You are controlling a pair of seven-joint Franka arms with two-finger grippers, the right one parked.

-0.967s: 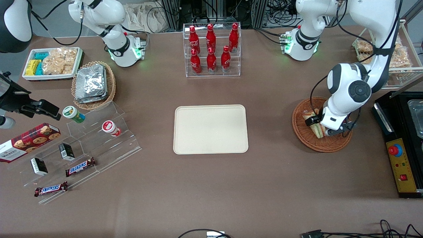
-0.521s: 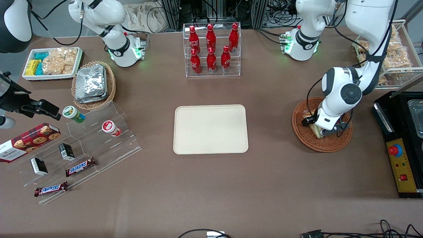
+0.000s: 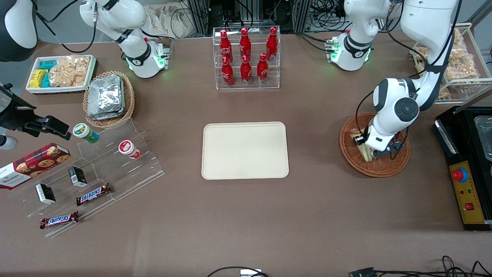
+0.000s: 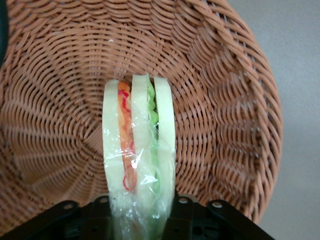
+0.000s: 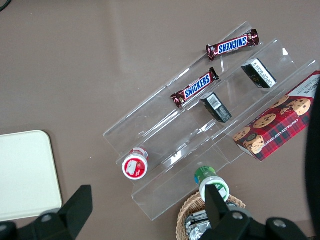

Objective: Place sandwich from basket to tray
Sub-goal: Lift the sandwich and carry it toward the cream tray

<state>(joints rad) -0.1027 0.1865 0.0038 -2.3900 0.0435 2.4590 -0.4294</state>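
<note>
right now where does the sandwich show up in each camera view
Front view: sandwich lies in the brown basket toward the working arm's end of the table, partly covered by the end effector.
Left wrist view: sandwich fills the middle, basket weave around it.
Right wrist view: not in it.
Shared landmark: the basket.

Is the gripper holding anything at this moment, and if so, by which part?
Yes, the sandwich, by one end. The gripper is down in the basket at one end of the wrapped sandwich, with its jaws closed on it.
</note>
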